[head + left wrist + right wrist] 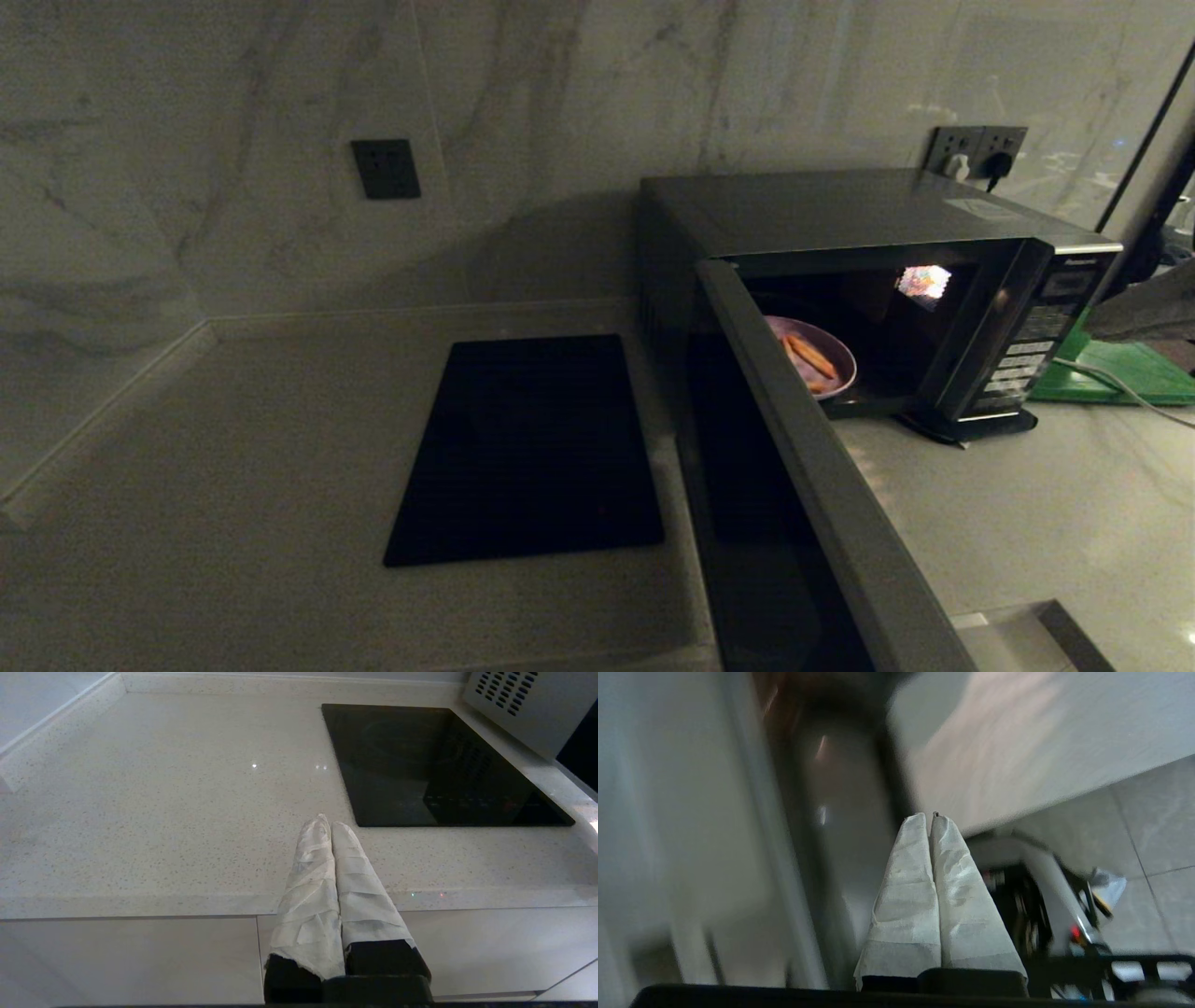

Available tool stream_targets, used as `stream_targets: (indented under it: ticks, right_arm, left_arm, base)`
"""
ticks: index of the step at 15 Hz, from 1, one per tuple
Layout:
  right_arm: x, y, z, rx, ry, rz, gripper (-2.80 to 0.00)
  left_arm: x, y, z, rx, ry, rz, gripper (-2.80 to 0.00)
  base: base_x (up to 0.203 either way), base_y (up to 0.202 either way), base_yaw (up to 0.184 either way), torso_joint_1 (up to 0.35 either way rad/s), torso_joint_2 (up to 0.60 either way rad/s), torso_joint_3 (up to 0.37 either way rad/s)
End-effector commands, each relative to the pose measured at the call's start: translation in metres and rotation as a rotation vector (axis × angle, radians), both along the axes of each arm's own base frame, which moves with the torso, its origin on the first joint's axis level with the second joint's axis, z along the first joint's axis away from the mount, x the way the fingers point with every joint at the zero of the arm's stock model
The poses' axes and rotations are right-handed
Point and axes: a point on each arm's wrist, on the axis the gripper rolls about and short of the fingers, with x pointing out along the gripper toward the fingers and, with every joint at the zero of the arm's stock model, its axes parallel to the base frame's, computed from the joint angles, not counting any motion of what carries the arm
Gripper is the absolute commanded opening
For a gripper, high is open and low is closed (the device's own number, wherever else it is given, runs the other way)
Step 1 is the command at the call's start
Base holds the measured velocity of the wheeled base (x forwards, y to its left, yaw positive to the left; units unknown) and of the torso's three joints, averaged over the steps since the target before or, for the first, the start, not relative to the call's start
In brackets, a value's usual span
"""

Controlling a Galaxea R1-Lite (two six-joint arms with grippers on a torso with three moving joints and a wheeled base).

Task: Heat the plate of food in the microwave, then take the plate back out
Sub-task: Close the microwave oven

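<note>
The microwave (896,219) stands at the back right of the counter, and its door (803,467) is swung wide open towards me. Inside on the cavity floor lies the plate of food (831,373), lavender with orange-tan sticks (810,355); its left part is hidden behind the door edge. My left gripper (331,823) hovers shut and empty over the counter's front edge, left of the black mat (434,765). My right gripper (931,815) is shut and empty against blurred surroundings. A grey wrapped shape (1144,313) at the head view's right edge, beside the button panel (1027,359), seems to be it.
A flat black mat (532,448) lies on the counter left of the microwave. A green board (1130,373) and a white cable (1120,385) sit right of it. Marble walls close off the back and left. Plugs (976,163) sit in a wall socket behind the microwave.
</note>
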Motion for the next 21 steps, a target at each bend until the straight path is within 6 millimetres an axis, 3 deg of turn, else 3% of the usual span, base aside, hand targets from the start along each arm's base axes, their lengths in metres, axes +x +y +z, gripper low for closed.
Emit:
stream_targets:
  ticks: [1,6,12,15,21]
  right_arm:
    - [-0.012,0.025,0.006,0.002,0.011,0.157,-2.80]
    - [-0.029,0.080,-0.002,-0.040,0.047,0.468,-2.80]
    - [-0.006,0.136,-0.012,0.004,-0.034,0.554,-2.80]
    - [0.001,0.148,-0.022,-0.019,-0.007,0.559,-2.80]
    - [-0.001,0.147,-0.032,-0.074,0.083,0.551,-2.80]
  left_arm:
    - [0.000,0.000,0.000,-0.001,0.001,0.001,-2.80]
    - [0.000,0.000,0.000,-0.001,0.001,0.001,-2.80]
    - [0.000,0.000,0.000,-0.001,0.001,0.001,-2.80]
    - [0.000,0.000,0.000,-0.001,0.001,0.001,-2.80]
    - [0.000,0.000,0.000,-0.001,0.000,0.001,-2.80]
  base:
    - [0.000,0.000,0.000,0.000,0.00,0.000]
    - [0.000,0.000,0.000,0.000,0.00,0.000]
    - [0.000,0.000,0.000,0.000,0.00,0.000]
    - [0.000,0.000,0.000,0.000,0.00,0.000]
    - [0.000,0.000,0.000,0.000,0.00,0.000]
